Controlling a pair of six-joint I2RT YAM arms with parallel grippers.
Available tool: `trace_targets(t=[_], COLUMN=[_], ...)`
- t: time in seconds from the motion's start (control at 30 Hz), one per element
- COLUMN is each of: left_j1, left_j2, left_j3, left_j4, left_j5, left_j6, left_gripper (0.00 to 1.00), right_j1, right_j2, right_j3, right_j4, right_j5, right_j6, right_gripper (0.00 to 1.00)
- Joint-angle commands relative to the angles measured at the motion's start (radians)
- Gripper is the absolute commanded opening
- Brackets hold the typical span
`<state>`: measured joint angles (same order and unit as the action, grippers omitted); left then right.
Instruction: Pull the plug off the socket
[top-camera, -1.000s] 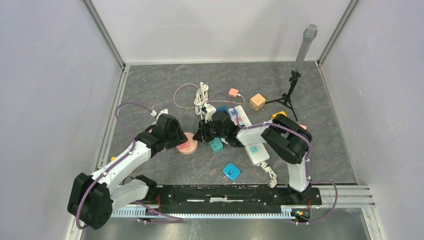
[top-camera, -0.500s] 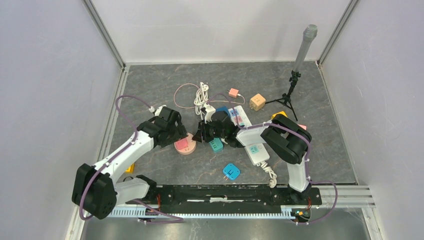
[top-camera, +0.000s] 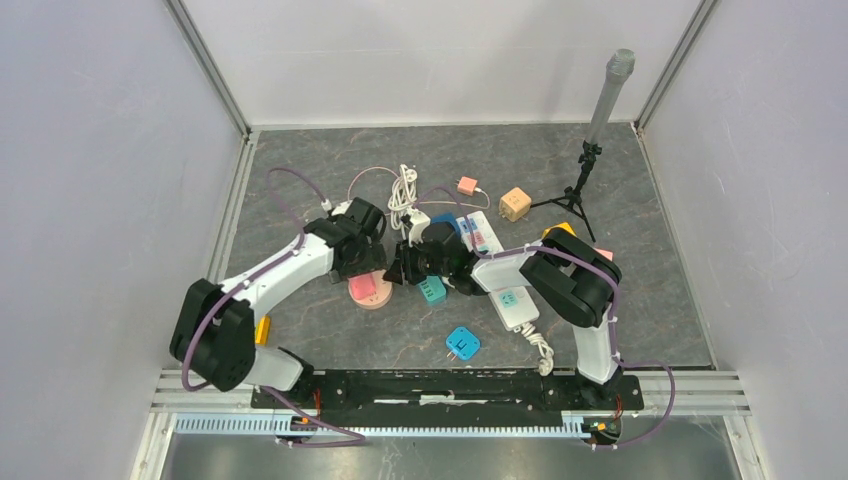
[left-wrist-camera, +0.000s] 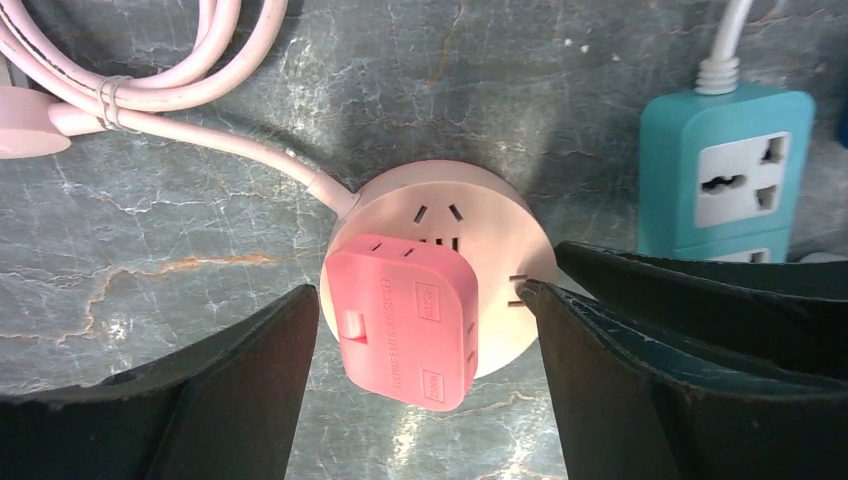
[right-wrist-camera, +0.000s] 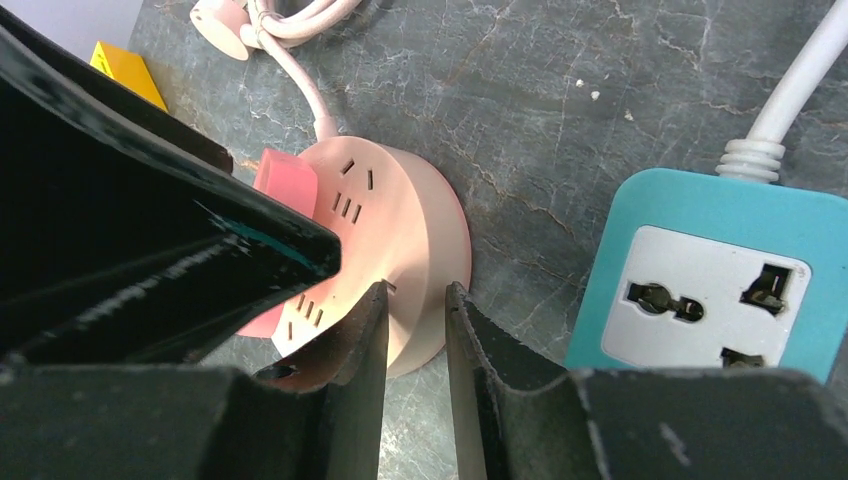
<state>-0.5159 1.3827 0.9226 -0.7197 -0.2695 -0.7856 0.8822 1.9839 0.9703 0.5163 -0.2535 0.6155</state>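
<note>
A round pale-pink socket (top-camera: 376, 296) lies on the grey table with a square pink plug (top-camera: 361, 287) seated in its top. In the left wrist view the plug (left-wrist-camera: 405, 320) stands between the wide-apart fingers of my left gripper (left-wrist-camera: 420, 295), which is open and touches neither side. The socket (left-wrist-camera: 490, 235) shows behind it, its pink cable (left-wrist-camera: 200, 140) running off to the left. My right gripper (right-wrist-camera: 417, 292) is shut on the socket's (right-wrist-camera: 410, 220) near rim, pinching its edge. The plug (right-wrist-camera: 285, 175) is partly hidden there by the left finger (right-wrist-camera: 150, 220).
A teal socket block (top-camera: 432, 290) sits just right of the round socket, under the right arm. A white power strip (top-camera: 515, 300), a blue adapter (top-camera: 462, 343), an orange cube (top-camera: 515, 203), coiled white cable (top-camera: 402, 195) and a black tripod (top-camera: 578, 192) lie around.
My left arm has turned but stayed over the pink socket, and its jaws have opened wide around the plug. The right gripper has stayed on the socket's rim.
</note>
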Motion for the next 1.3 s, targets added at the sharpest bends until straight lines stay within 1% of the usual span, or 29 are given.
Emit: trace_targets(t=[0.0, 0.07, 0.13, 0.23, 0.3, 0.43, 0.63, 0.77, 0.8, 0.87, 0.93, 1.03, 1.07, 1.1, 1.27], left_j1=[-0.026, -0.027, -0.028, -0.027, -0.028, -0.026, -0.017, -0.006, -0.006, -0.006, -0.005, -0.001, 0.000, 0.003, 0.016], left_j2=[0.045, 0.055, 0.056, 0.014, -0.023, -0.092, -0.168, -0.208, -0.211, -0.218, -0.222, -0.200, -0.184, -0.162, -0.121], left_j3=[0.051, 0.051, 0.044, 0.003, -0.020, -0.044, -0.090, -0.121, -0.121, -0.122, -0.128, -0.119, -0.111, -0.101, -0.089], left_j4=[-0.078, -0.089, -0.101, -0.085, -0.091, -0.117, -0.210, -0.219, -0.218, -0.175, -0.104, -0.020, -0.011, -0.011, -0.012], left_j5=[-0.090, -0.092, -0.096, -0.078, -0.089, -0.081, -0.114, -0.123, -0.120, -0.082, -0.024, 0.046, 0.047, 0.045, 0.018], left_j6=[0.020, 0.023, 0.026, 0.038, 0.043, 0.035, -0.054, -0.081, -0.081, -0.063, -0.040, -0.020, -0.019, -0.016, -0.017], left_gripper=[0.84, 0.81, 0.74, 0.63, 0.60, 0.59, 0.61, 0.61, 0.62, 0.71, 0.76, 0.78, 0.78, 0.75, 0.57], right_j1=[0.000, 0.000, 0.000, 0.000, 0.000, 0.000, 0.003, 0.005, 0.005, 0.006, 0.006, 0.009, 0.010, 0.011, 0.015], right_j2=[0.065, 0.070, 0.072, 0.059, 0.059, 0.069, 0.080, 0.085, 0.084, 0.081, 0.077, 0.071, 0.072, 0.069, 0.063], right_j3=[-0.007, -0.005, -0.006, -0.018, -0.014, -0.001, 0.001, 0.001, 0.001, -0.002, -0.002, -0.001, 0.000, 0.000, 0.001], right_j4=[-0.115, -0.120, -0.127, -0.124, -0.131, -0.131, -0.137, -0.132, -0.130, -0.120, -0.102, -0.085, -0.084, -0.084, -0.086], right_j5=[0.040, 0.045, 0.057, 0.083, 0.087, 0.060, 0.071, 0.068, 0.069, 0.064, 0.053, 0.035, 0.030, 0.028, 0.022], right_j6=[-0.016, -0.014, -0.010, -0.008, -0.017, -0.016, -0.010, -0.008, -0.011, -0.011, -0.022, -0.038, -0.041, -0.045, -0.068], right_gripper=[0.32, 0.32, 0.31, 0.29, 0.29, 0.29, 0.29, 0.28, 0.28, 0.29, 0.29, 0.29, 0.30, 0.30, 0.32])
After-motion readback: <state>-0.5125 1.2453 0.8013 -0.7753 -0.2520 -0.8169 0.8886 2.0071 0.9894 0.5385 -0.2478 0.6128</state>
